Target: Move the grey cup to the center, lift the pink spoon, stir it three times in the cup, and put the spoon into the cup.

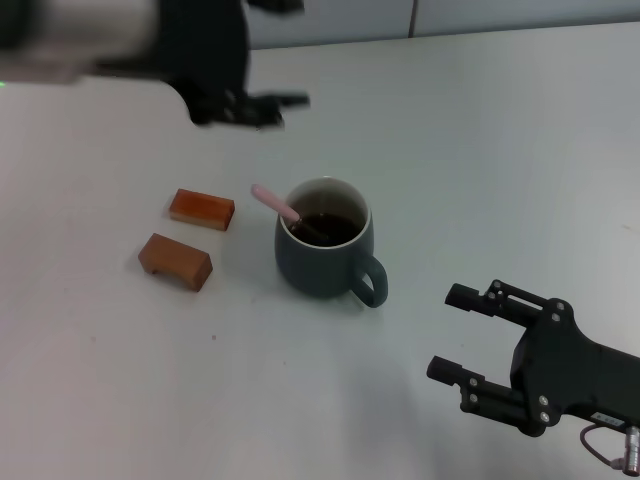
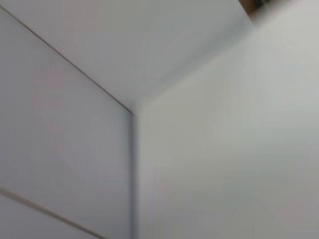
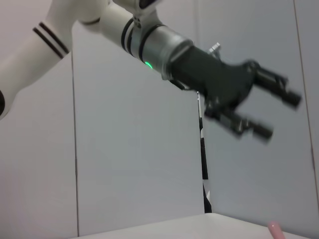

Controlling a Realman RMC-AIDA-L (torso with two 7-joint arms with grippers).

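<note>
**Ana:** Right gripper (image 1: 455, 335) down at the near right corner of the white table (image 1: 520, 140), closest to us, fingers spread apart with nothing between them, well clear of the mug.

**Ben:** And the grey cup (image 1: 322, 255) stands upright around the middle of the table, loop handle turned toward the near right corner, dark liquid inside.

**Ana:** Pink spoon (image 1: 283, 210) is in it. Bowl end down in the liquid, neck leaning on the rim, pale pink handle sticking out toward the far left corner.

**Ben:** Left gripper (image 1: 268, 108) hangs high toward the far left, above and apart from the cup. Fingers parted, nothing held.

**Ana:** The right wrist view confirms that, side-on: the left gripper (image 3: 276, 114) in mid-air with a clear gap between the two fingers, against the wall panels. Just the tip of the pink spoon (image 3: 274, 230) pokes up at the frame's edge there.

**Ben:** Left wrist view offers little: wall panels, bare table, a brown sliver at one corner I can't identify.

**Ana:** Two brown wooden blocks beside the cup on its left: one (image 1: 202, 209) farther back, one (image 1: 175, 260) nearer the front edge. Close together, not touching, both apart from the cup.

**Ben:** Nothing lies between either gripper and the cup.
</note>
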